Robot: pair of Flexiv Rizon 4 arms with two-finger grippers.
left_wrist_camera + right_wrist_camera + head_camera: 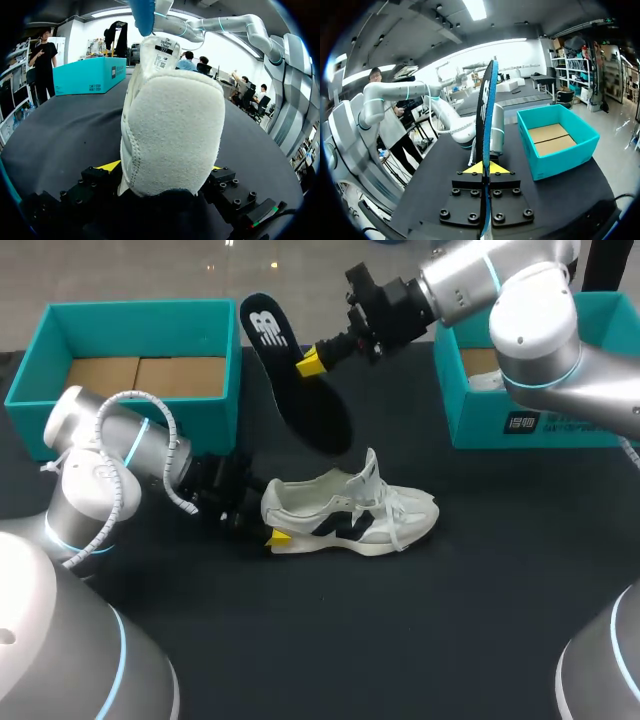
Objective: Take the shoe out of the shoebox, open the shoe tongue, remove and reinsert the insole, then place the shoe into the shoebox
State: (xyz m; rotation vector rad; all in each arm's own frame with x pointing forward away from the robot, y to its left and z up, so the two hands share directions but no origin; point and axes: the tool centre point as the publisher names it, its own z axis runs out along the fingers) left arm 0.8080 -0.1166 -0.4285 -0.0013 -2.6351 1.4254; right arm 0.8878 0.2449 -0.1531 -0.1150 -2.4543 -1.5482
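The white shoe point(360, 515) with dark side marks lies on its sole at the middle of the black table, toe to the right and tongue standing up. My left gripper point(268, 518) is shut on its heel, one finger on each side. The left wrist view shows that heel point(170, 130) filling the space between the fingers. Above and behind the shoe, my right gripper point(312, 362) is shut on the black insole point(300, 390), which hangs in the air, tilted. The right wrist view shows the insole point(486, 110) edge-on, rising from between the yellow tips point(485, 168).
An open teal shoebox point(140, 320) with a cardboard floor stands at the back left. A second teal box point(520, 425) stands at the back right under my right arm, with something white inside. Bare black table lies in front of the shoe.
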